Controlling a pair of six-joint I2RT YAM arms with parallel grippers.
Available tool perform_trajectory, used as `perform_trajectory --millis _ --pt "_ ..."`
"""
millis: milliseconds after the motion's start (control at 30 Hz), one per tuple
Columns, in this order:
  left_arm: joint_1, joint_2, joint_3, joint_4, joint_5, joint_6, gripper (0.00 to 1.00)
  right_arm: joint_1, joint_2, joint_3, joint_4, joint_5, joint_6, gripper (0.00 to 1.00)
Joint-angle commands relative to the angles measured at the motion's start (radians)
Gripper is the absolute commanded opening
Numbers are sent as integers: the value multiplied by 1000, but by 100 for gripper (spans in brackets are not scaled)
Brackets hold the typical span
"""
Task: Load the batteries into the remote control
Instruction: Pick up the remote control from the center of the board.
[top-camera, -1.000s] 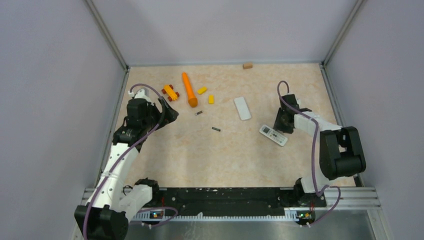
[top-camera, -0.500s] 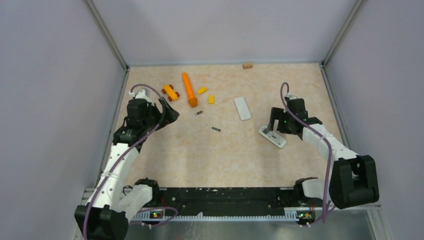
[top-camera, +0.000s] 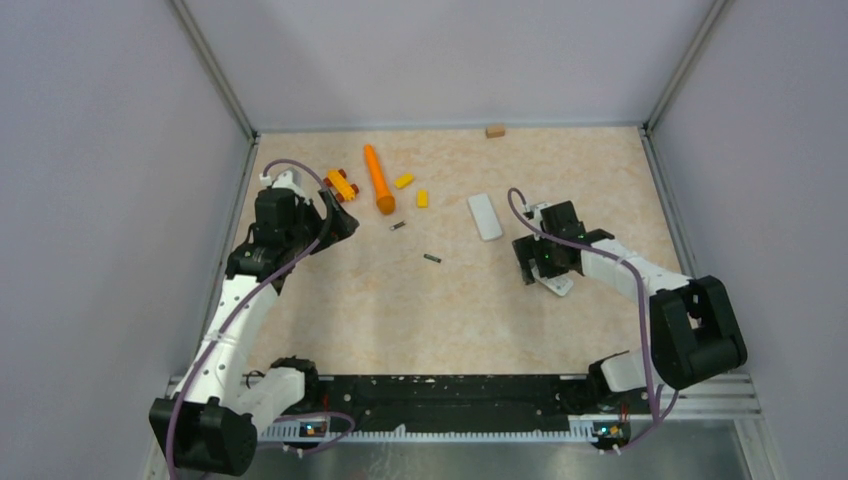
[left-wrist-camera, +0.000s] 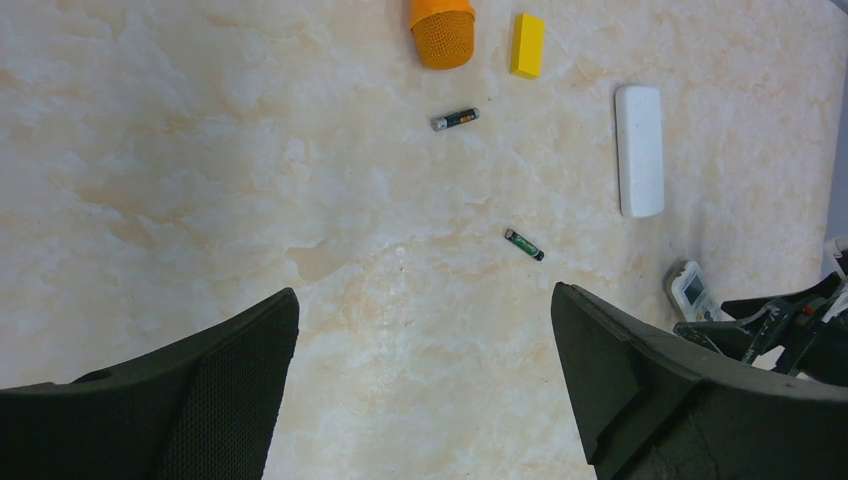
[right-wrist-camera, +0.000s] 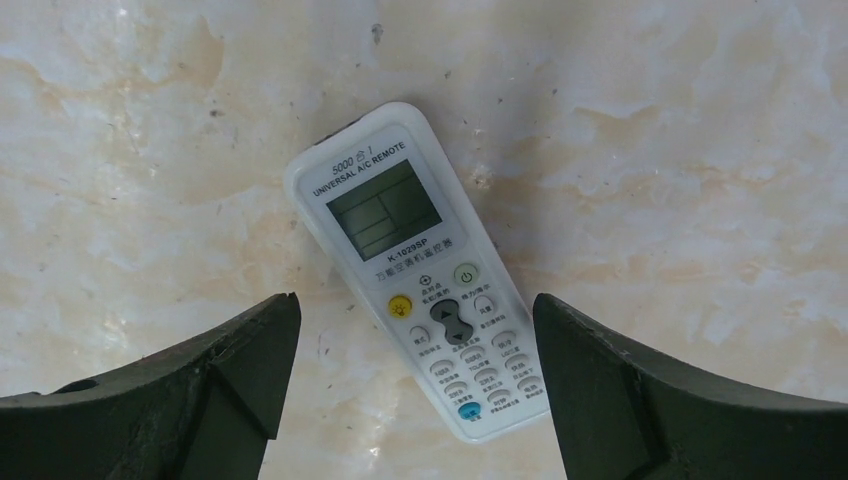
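Observation:
The white remote control lies face up, screen and buttons showing, slanted between the fingers of my right gripper, which stands open above it without touching. From above, the right gripper hides most of the remote control. Two batteries lie loose on the table: one near the orange toy, the other mid-table. My left gripper hovers open at the left, holding nothing, well away from both batteries.
A plain white oblong piece lies behind the remote. An orange carrot-like toy, two yellow blocks and a yellow toy car sit at the back left. A tan block rests by the back wall.
My right gripper has opened and swung left from beside the remote to over it. My left gripper has stayed in place.

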Motion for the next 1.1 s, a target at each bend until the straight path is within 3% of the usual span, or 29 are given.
perform_trajectory --millis 0,167,400,467,600,700,833,967,1067 --pt "4 10 35 30 14 13 99 11 18 32 0 136 -54 87" --pt "4 24 42 36 22 11 99 8 60 41 2 111 -61 86" --pt "4 27 58 31 32 22 99 -9 133 72 -11 -2 -67 40" --pt "4 29 56 35 55 22 99 -7 116 81 0 -36 -68 32" --pt "4 28 41 65 148 37 99 -7 14 67 101 -228 -11 27" --pt "4 16 17 128 253 39 99 -6 -69 0 313 -516 140 25" --pt "4 -7 -27 249 435 23 99 27 -98 -82 722 -765 434 24" --pt "3 -34 -95 452 673 -50 99 104 -37 -83 1101 -874 738 23" --pt "0 -56 -150 636 777 -139 99 167 21 -52 1332 -909 939 23"
